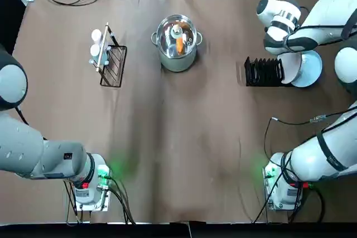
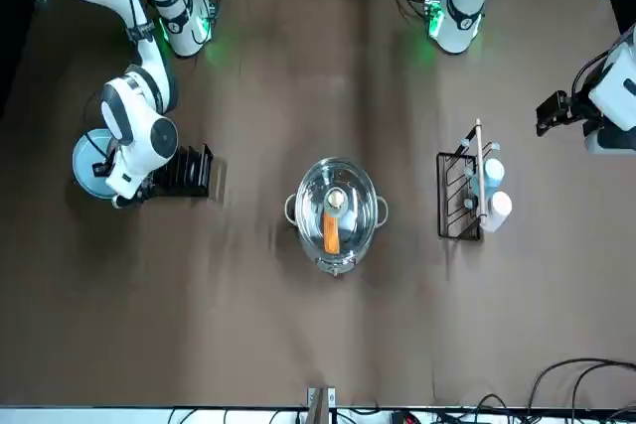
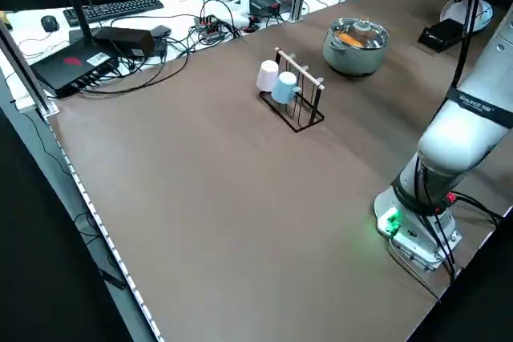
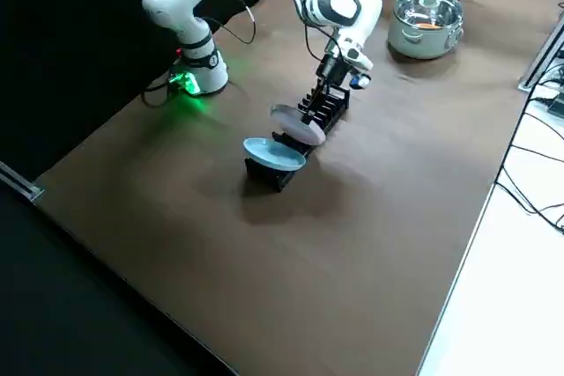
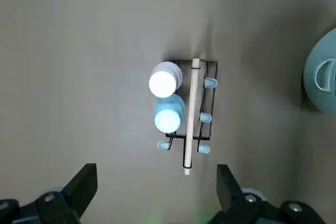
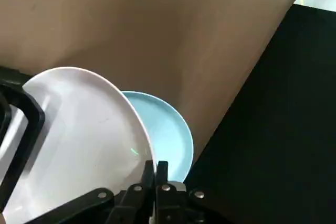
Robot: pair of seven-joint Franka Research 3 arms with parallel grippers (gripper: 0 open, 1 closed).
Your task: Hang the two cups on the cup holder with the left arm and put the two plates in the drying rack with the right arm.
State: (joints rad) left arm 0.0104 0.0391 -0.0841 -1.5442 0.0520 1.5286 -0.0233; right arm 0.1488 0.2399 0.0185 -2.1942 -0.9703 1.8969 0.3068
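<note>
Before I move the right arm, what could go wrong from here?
The right gripper is closed on the white plate's rim, with the blue plate just behind it, so moving sideways could knock the two together. Letting go before the white plate is seated in the rack might let it tip. Pulling away without opening fully could drag it out.

Bare tabletop [image 1: 184, 188] is stretching between the cup holder [image 1: 114, 62] and the drying rack [image 1: 264, 72], but the steel pot [image 1: 177, 43] is standing in that span, nearer the cup holder. The white cup [image 5: 166, 80] and light blue cup [image 5: 169, 113] are blocking the cup holder's outer side. The white plate [image 6: 79, 140], between the right gripper's [image 6: 155, 169] closed fingers, and the light blue plate [image 6: 165, 129] are crowding the drying rack's outer end.
</note>
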